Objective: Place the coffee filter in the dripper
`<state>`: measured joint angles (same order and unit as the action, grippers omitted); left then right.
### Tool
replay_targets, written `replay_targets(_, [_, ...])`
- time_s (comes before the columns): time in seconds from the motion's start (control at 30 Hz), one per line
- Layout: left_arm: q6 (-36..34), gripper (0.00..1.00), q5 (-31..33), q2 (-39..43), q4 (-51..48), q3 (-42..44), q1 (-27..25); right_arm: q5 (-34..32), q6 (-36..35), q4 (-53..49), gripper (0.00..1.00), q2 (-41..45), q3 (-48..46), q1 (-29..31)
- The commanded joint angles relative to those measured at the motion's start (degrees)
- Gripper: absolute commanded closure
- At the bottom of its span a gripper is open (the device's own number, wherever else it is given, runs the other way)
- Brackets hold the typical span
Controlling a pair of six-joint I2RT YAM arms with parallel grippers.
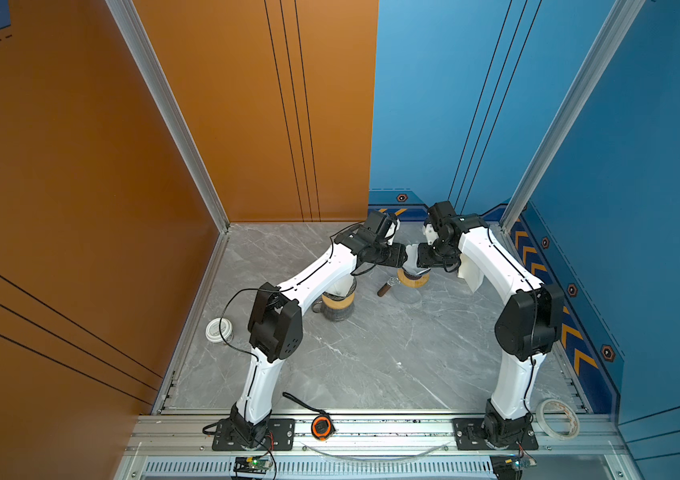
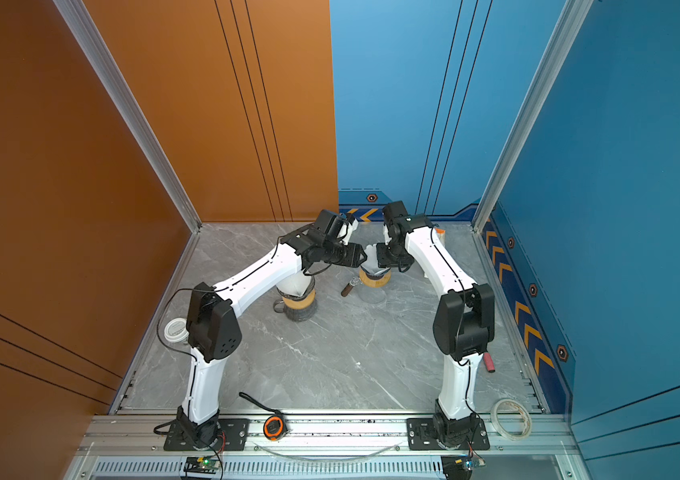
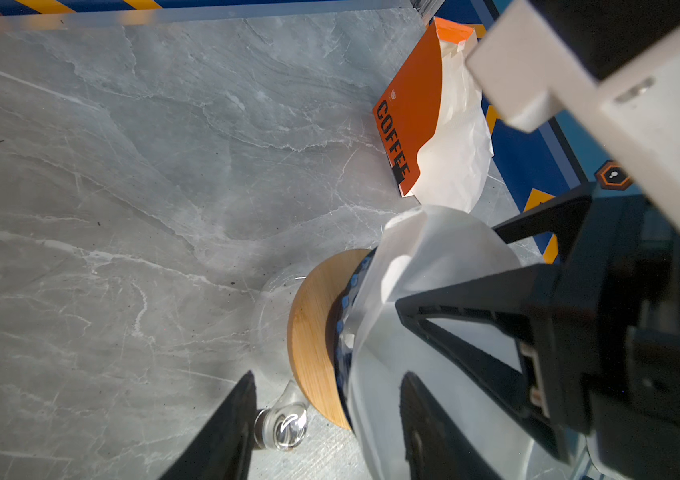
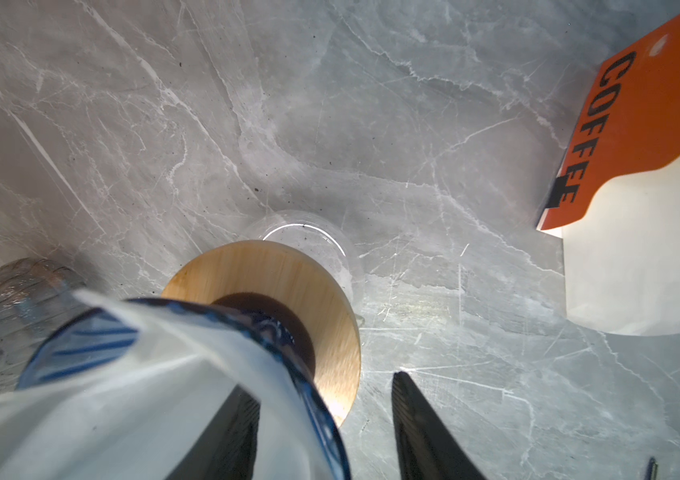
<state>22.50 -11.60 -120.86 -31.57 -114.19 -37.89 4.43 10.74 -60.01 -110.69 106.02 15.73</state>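
Two grippers, left gripper (image 3: pixel 330 376) and right gripper (image 4: pixel 321 386), are held parted, unclamped, astride the white paper coffee filter (image 3: pixel 433 257) seated in the blue glass dripper (image 4: pixel 80 349); an orange filter packet (image 4: pixel 654 104) is seen nearby.

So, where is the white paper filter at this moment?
In both top views the paper filter is at the back centre of the table, standing in the blue dripper with the wooden collar, left of the orange COFFEE pack.

A lab robot cell. Two arms (image 1: pixel 261 374) (image 1: pixel 515 382) are bolted to an aluminium rail (image 1: pixel 388 430) between orange and blue panels (image 1: pixel 59 174); a tape measure (image 1: pixel 321 427) and tape roll (image 1: pixel 558 417) lie there.
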Motion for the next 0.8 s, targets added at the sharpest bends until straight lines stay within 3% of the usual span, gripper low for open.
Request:
replay_targets(0.0, [-0.31, 0.4, 0.64, 2.74, -1.28, -1.23, 0.31, 1.03, 0.49, -0.12, 0.47, 3.91, 0.95, -0.43])
replay_targets(0.43, [-2.88, 0.29, 3.47, 9.91, -1.28, -0.27, 0.12, -1.44, -0.34, 0.41, 0.41, 9.82, 0.51, -1.0])
replay_targets(0.63, [-5.92, 0.15, 5.97, 16.27, -1.3, 2.83, -0.35, -6.27, -1.77, 0.75, 0.42, 15.84, -2.28, -3.05])
replay_targets(0.67, [-6.43, 0.08, 6.42, 17.29, -1.22, 3.61, -0.59, -7.36, -2.31, 0.98, 0.42, 16.76, -2.74, -3.34])
replay_targets(0.77, [-8.46, 0.01, 7.78, 21.57, 0.53, 8.05, -1.81, -9.93, -3.66, 2.75, 0.46, 20.18, -8.51, -4.95])
